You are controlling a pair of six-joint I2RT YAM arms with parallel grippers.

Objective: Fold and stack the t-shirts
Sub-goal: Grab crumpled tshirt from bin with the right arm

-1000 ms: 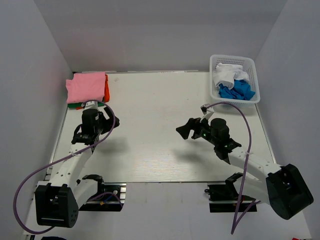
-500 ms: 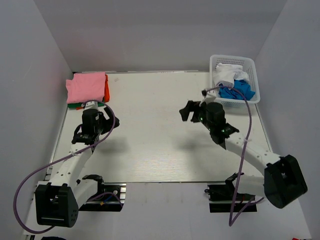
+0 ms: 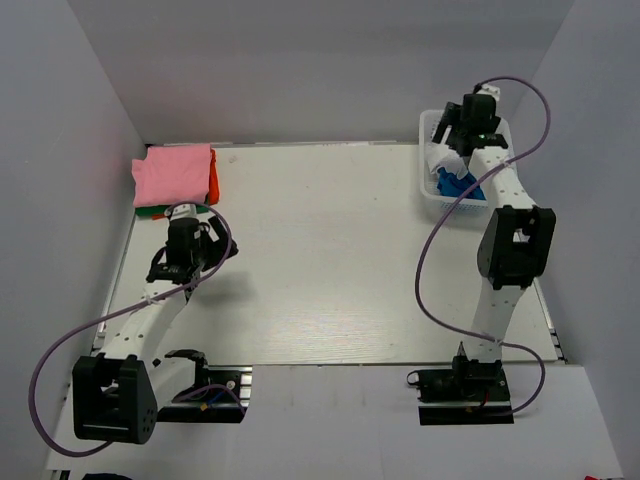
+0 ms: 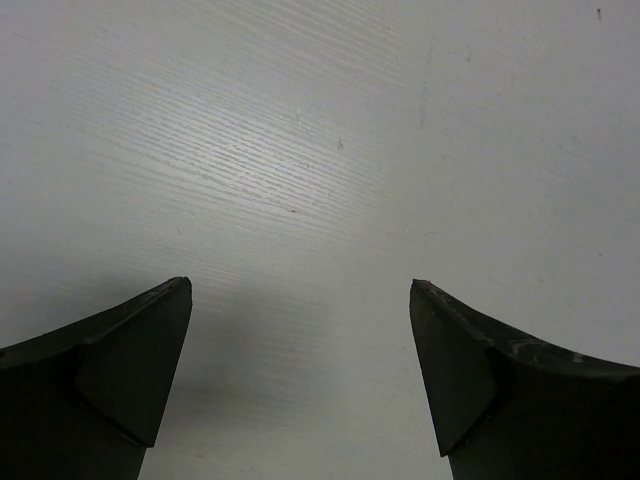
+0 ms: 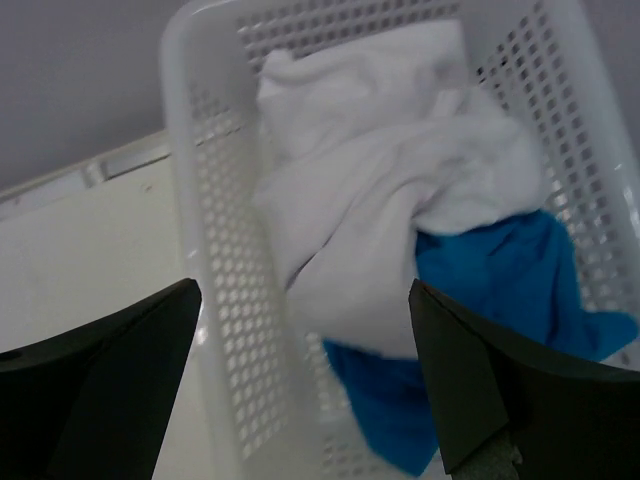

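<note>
Since a second ago the right arm [image 3: 512, 245] has swung off the middle of the table [image 3: 320, 290] and stretched out to the far right corner, while the left arm [image 3: 150, 310] has barely shifted.

Nearest the bases, the left jaws hang over the left part of the table. They point down at its pale, grained surface. In the left wrist view they stand wide apart and hold nothing.

Farther back, in the far left corner, sits the folded stack. The pink t-shirt [image 3: 172, 172] lies on top, the orange-red t-shirt [image 3: 214, 180] shows along its right edge, and a strip of the green t-shirt [image 3: 150, 211] peeps out at the near edge.

In the far right corner stands the white lattice basket [image 5: 215, 300]. The right jaws hover above it, spread wide, gripping nothing and touching no cloth. The right wrist view looks at a slant into the basket. There the white t-shirt [image 5: 380, 200] lies crumpled on top toward the far side. The blue t-shirt [image 5: 490, 270] is bunched partly under it and beside it at the near side. Both are unfolded and inside the basket.
</note>
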